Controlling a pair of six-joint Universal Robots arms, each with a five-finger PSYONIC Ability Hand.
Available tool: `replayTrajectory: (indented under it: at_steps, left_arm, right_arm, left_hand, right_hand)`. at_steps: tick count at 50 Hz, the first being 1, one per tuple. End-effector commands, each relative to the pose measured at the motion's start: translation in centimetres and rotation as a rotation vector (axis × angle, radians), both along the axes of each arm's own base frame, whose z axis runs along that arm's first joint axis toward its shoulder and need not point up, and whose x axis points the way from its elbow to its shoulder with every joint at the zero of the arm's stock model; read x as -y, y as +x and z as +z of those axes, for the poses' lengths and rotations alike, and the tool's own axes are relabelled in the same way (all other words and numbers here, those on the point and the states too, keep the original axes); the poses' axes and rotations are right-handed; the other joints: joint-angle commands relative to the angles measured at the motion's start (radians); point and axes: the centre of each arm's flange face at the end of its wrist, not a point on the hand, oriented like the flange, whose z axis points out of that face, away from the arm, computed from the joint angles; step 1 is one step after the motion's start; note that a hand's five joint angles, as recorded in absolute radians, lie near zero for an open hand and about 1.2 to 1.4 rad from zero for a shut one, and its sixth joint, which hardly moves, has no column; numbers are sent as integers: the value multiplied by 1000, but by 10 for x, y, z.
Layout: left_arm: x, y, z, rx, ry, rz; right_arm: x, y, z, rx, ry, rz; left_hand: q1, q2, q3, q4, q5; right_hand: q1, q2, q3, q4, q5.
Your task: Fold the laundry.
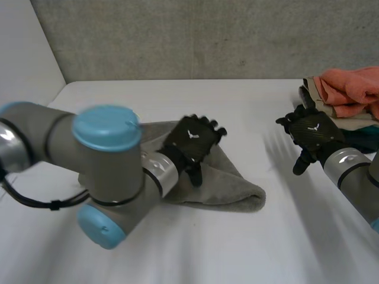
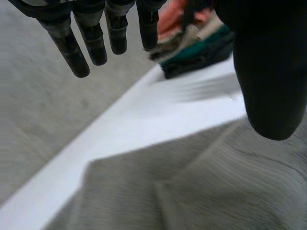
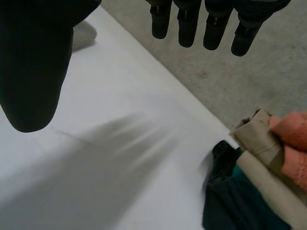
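The white table (image 1: pixel 254 112) is carrying a folded grey towel (image 1: pixel 234 192) lying near its middle, while a pile of laundry (image 1: pixel 349 97) is sitting at its two o'clock edge.

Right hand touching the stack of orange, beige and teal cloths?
Apart. Right wrist view: right hand, fingers straight, hangs clear of the cloth stack; bare white table between.

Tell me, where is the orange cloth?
In the head view the orange cloth lies on top of the laundry pile at the far right edge of the table, just beyond the right hand.
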Motion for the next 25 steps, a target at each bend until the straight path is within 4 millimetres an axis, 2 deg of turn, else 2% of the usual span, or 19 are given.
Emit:
replayTrajectory:
  at_steps: [1,4,11,15,20,25]
  left_arm:
    - [10,42,46,-65,-101,103]
    - [7,50,40,-46,-81,121]
    - [-9,58,6,24,16,112]
    - [-11,50,-13,50,58,85]
    - [-17,21,-34,81,73,12]
    - [-12,11,-59,141,123,15]
  right_arm:
    - [-10,2,-3,-8,85,16]
    - [-21,9,-4,-1,147,37]
    - [-34,15,-6,-1,228,57]
    - [-41,21,-10,-16,237,77]
    - [-42,21,-12,-23,241,73]
    - [-42,20,-14,-19,245,69]
  left_hand:
    - [45,44,38,48,49]
    - [98,97,91,101,102]
    - [212,211,206,216,216]
    - [271,270,265,275,275]
    - [271,270,265,274,275]
    - [297,296,291,301,301]
  right_hand:
    - [-50,-35,-29,-31,-49]
    - [-50,-35,-29,-31,-49]
    - [-50,-35,-29,-31,-49]
    - [-50,-35,-29,-31,-49]
    - [-50,-35,-29,-31,-49]
    - [-50,-35,-29,-31,-49]
